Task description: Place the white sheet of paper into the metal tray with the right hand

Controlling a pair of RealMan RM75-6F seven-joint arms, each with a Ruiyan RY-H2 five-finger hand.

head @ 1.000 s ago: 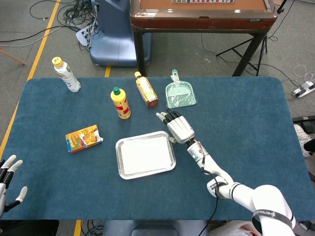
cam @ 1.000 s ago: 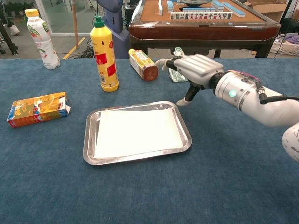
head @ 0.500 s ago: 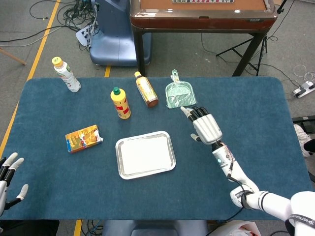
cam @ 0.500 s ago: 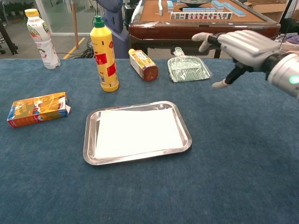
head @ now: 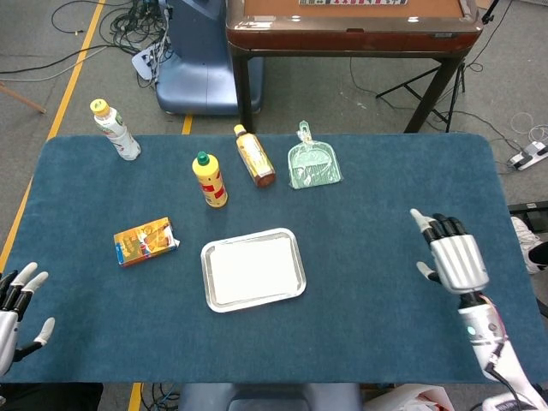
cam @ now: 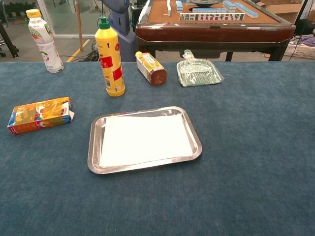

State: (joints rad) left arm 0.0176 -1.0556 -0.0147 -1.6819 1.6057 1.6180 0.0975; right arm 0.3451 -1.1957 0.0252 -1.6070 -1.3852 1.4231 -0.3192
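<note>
The white sheet of paper [head: 252, 269] [cam: 145, 139] lies flat inside the metal tray [head: 206, 290] [cam: 195, 147] near the middle of the blue table. My right hand [head: 451, 259] hovers over the table's right side, far from the tray, fingers apart and holding nothing. It is out of the chest view. My left hand [head: 17, 300] shows at the lower left corner of the head view, fingers spread and empty.
A yellow bottle [head: 210, 180] [cam: 110, 58], a lying yellow-capped brown bottle [head: 254, 155] [cam: 150, 68], a clear green dustpan [head: 312, 163] [cam: 198, 73], a white bottle [head: 115, 129] [cam: 44, 41] and an orange box [head: 145, 241] [cam: 40, 114] stand behind and left of the tray. A mahjong table [head: 351, 30] stands beyond.
My right hand has drawn back from beside the tray's far right corner to the table's right side, leaving the chest view. The paper stays in the tray.
</note>
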